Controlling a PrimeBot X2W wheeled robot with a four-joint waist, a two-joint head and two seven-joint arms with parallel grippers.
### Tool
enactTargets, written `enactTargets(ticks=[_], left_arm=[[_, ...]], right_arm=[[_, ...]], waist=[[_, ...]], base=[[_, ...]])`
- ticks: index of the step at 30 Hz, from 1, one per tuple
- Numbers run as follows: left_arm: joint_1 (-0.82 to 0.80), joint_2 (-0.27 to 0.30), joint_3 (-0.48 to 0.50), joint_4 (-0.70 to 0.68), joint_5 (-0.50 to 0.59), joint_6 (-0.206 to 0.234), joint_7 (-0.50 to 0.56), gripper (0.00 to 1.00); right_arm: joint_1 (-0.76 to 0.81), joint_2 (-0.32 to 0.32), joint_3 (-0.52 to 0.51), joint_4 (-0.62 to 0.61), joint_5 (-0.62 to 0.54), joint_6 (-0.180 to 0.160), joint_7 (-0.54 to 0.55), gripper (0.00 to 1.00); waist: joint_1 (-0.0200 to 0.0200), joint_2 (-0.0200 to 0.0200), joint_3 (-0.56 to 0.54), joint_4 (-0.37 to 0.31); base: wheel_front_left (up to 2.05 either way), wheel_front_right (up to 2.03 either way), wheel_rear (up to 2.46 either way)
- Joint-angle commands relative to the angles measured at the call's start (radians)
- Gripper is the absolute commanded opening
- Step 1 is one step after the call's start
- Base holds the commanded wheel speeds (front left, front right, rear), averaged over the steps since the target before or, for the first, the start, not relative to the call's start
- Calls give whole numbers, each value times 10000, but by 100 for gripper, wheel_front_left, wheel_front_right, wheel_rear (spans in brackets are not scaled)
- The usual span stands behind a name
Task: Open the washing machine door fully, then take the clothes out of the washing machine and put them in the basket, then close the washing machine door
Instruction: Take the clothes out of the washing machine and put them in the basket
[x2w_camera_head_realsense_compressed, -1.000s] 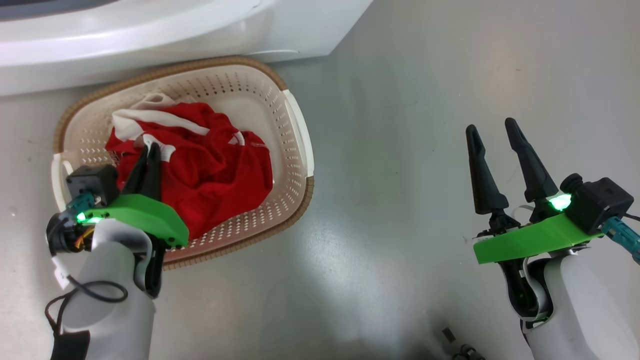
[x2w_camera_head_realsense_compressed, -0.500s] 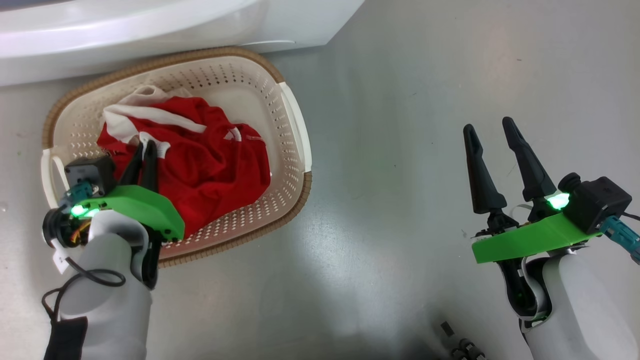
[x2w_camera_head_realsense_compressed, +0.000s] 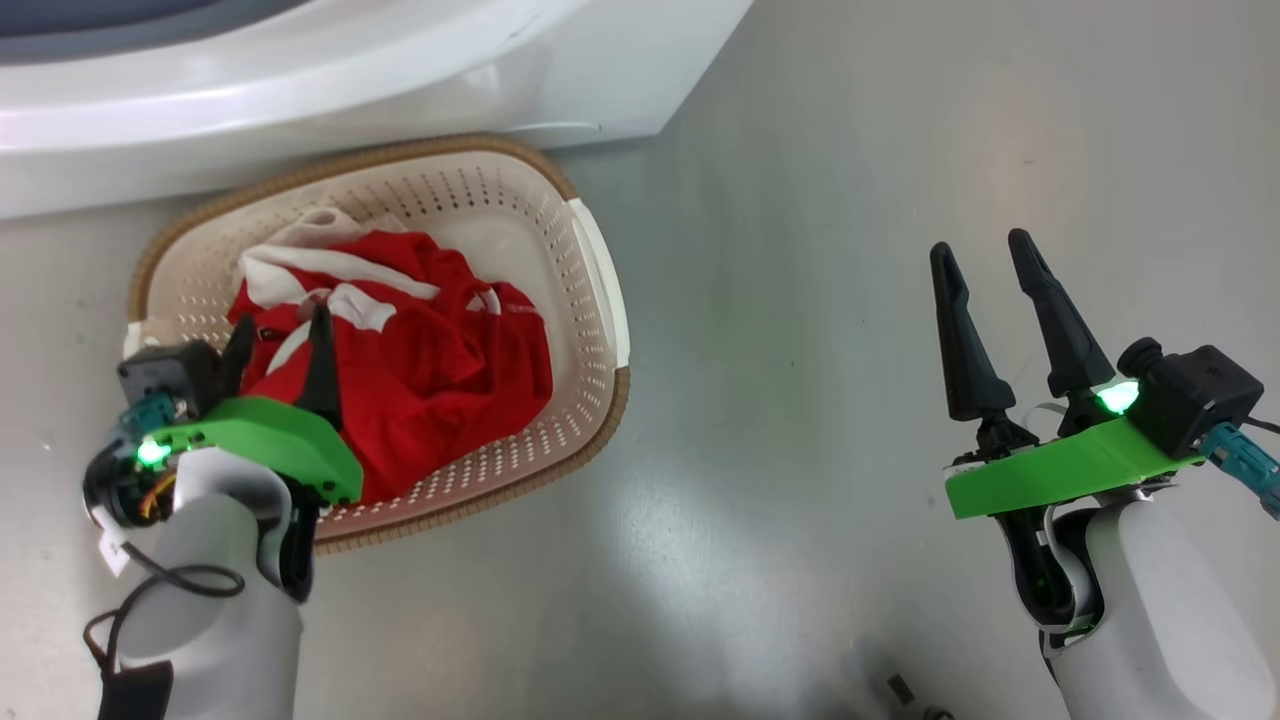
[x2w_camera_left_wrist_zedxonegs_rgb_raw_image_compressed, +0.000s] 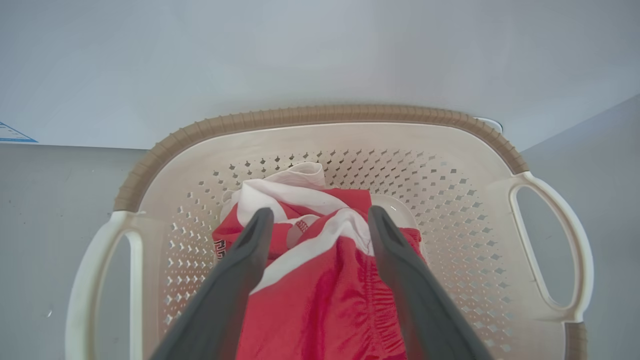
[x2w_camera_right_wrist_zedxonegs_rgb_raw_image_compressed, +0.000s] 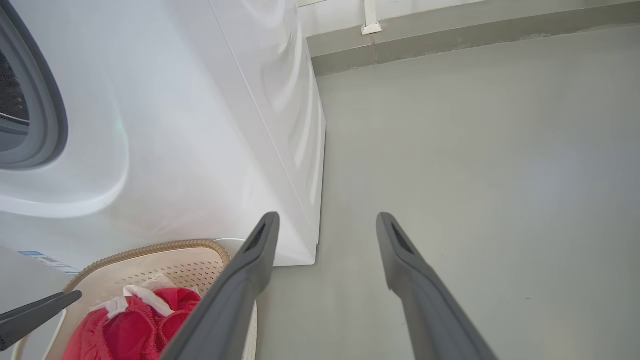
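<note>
Now the left hand (x2w_camera_head_realsense_compressed: 282, 328) has let go. Half a second back its two fingers were pinched together down in the red cloth; at this moment they stand spread fully, grasping nothing. The head view has also slid a little, which is the camera's doing, not the basket's.

The clothes (x2w_camera_head_realsense_compressed: 440, 370) lie bunched in the basket (x2w_camera_head_realsense_compressed: 480, 190), which sits on the floor (x2w_camera_head_realsense_compressed: 800, 300) at the left of the scene, just near of the washing machine (x2w_camera_head_realsense_compressed: 300, 80). I judge this drop finished. Whether both pieces are in that heap I cannot tell, so the drum may need another look before the washing machine door is shut.

In the left wrist view the spread fingers (x2w_camera_left_wrist_zedxonegs_rgb_raw_image_compressed: 240, 260) flank a white-trimmed fold of the garment. They are close over it, and whether they brush the cloth is unclear.

The right hand (x2w_camera_head_realsense_compressed: 980, 245) hangs over bare floor, far right and well apart from the basket, fingers parted and empty.
</note>
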Motion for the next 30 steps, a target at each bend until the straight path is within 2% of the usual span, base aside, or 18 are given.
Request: enactTargets(ticks=[1, 10, 30], left_arm=[[456, 220, 223, -187, -71, -55, -42, 100], [1270, 129, 329, -1012, -427, -55, -42, 100], [3064, 89, -237, -3584, -451, -55, -42, 100]], right_arm=[[319, -31, 147, -161, -60, 73, -65, 100], [610, -31, 65, 55, -159, 73, -65, 100], [1511, -31, -203, 406, -404, 73, -65, 100]], waist=[[0, 0, -210, 45], [0, 0, -1169, 204], [0, 0, -3121, 600]], base=[[0, 0, 0], [0, 0, 0], [0, 0, 0]])
